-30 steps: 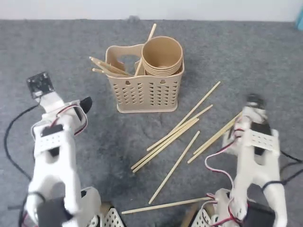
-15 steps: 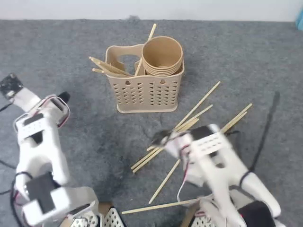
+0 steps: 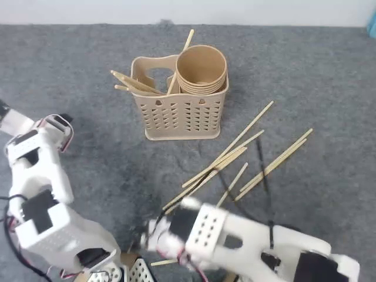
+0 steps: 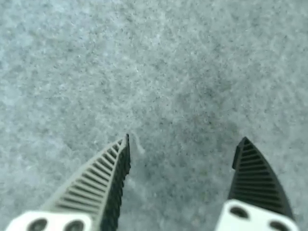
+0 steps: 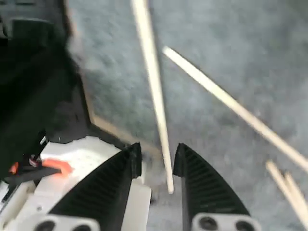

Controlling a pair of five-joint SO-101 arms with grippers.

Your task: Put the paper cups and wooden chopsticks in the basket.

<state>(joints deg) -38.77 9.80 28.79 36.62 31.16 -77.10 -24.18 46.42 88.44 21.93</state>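
The left end effector [image 4: 185, 139] gapes wide over the bare grey surface [image 4: 192, 57], holding nothing. The right end effector [image 5: 158, 144], barely parted, straddles one chopstick [image 5: 153, 82] without clamping it. Paper cups [image 3: 201, 69] sit in the basket [image 3: 182, 114], and loose chopsticks [image 3: 235, 154] lie nearby.

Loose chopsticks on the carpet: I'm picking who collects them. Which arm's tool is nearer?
Right. The right tool is right over one chopstick; the left tool hangs open over bare carpet, left of the basket, away from them.
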